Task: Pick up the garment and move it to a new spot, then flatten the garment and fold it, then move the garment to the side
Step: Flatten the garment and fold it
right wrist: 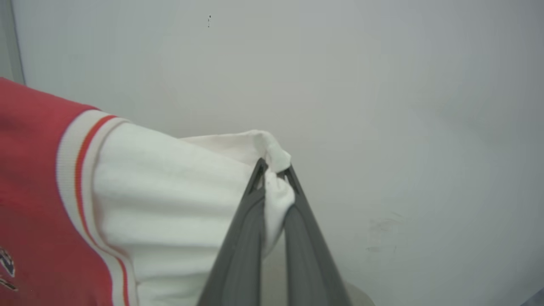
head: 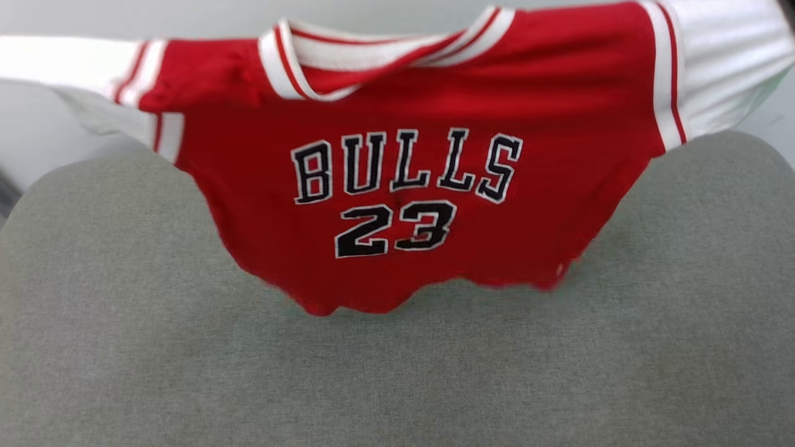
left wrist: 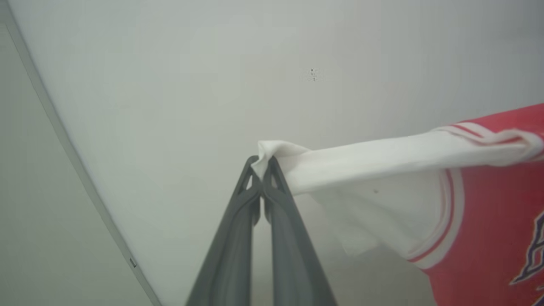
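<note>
Garment (head: 397, 186) sleeves pinched by left gripper (left wrist: 262, 163); right gripper (right wrist: 275, 168).

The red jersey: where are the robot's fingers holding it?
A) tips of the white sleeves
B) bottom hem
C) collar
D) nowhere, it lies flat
A: in the wrist views the left fingers and right fingers each pinch a white sleeve tip of the jersey.

The left pincer (left wrist: 261, 165) has two long, dark grey, matte fingers tapering to triangular cut-out tips; the right pincer (right wrist: 275, 172) looks alike.
</note>
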Motion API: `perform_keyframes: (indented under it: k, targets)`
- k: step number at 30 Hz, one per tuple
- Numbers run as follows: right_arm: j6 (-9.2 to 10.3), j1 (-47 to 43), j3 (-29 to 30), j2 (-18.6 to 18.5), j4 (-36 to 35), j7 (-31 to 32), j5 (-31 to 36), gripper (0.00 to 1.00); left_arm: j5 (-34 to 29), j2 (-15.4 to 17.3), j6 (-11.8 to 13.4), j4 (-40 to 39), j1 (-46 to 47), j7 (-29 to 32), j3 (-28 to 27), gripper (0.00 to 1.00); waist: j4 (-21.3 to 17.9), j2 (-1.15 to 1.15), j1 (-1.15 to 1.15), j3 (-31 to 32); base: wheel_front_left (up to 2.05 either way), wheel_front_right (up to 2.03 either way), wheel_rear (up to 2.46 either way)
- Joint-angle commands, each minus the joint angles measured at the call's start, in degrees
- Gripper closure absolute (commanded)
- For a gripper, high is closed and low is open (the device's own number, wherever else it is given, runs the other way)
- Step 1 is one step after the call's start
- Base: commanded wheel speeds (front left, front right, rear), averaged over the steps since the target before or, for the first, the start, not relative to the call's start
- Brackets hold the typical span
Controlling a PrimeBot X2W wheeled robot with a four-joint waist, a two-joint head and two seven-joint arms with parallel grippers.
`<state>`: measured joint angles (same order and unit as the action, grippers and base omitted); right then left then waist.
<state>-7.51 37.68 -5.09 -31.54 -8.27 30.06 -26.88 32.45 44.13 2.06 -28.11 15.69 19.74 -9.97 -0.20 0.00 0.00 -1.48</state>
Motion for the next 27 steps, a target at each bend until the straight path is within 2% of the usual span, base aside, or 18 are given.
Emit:
perform_keyframes:
  k: [1, 6, 12, 15, 16, 21, 27]
  targets:
    - [0.04, 1.69, 0.38, 0.13, -1.02, -0.7, -0.49, 1.0, 0.37, 0.68, 0.41, -0.21, 1.48, 0.14, -1.26, 1.0, -0.25, 0.0, 0.0, -0.01, 0.0, 0.0, 0.0]
    - [0.05, 4.22, 1.14, 0.08, -2.98, -0.95, -0.46, 1.0, 1.76, 1.76, 0.35, 0.07, 5.5, -0.18, -2.95, 1.0, -0.54, 0.0, 0.0, -1.68, 0.0, 0.0, 0.0]
    - [0.05, 7.24, 1.57, 0.12, -3.05, -1.01, 0.63, 1.0, 2.07, 3.4, -0.51, 2.82, 11.61, -1.09, -1.89, 1.0, -0.55, 0.0, 0.0, -6.16, 0.0, 0.0, 0.0]
    - [0.05, 12.67, 0.54, -0.16, -1.23, -1.16, 1.33, 1.0, 2.24, 4.96, -1.84, 6.03, 18.21, -2.0, -0.26, 1.0, -0.88, 0.0, 0.0, -12.35, 0.0, 0.0, 0.0]
    - [0.05, 12.67, 0.54, -0.16, -1.23, -1.16, 1.33, 1.0, 2.24, 4.96, -1.84, 6.03, 18.21, -2.0, -0.26, 1.0, -0.88, 0.0, 0.0, -12.35, 0.0, 0.0, 0.0]
    - [0.05, 22.99, -2.75, -1.96, 2.52, -3.26, 3.2, 1.0, 2.62, 5.49, -3.88, 12.05, 29.63, -4.09, 3.27, 1.0, -0.58, 0.0, 0.0, -21.75, 0.0, 0.0, 0.0]
    - [0.05, 36.5, -6.2, -2.47, 9.95, -8.0, 4.72, 1.0, -0.34, 3.2, -5.79, 21.71, 47.62, -8.45, 10.2, 1.0, 0.01, 0.0, 0.0, -30.64, 0.0, 0.0, 0.0]
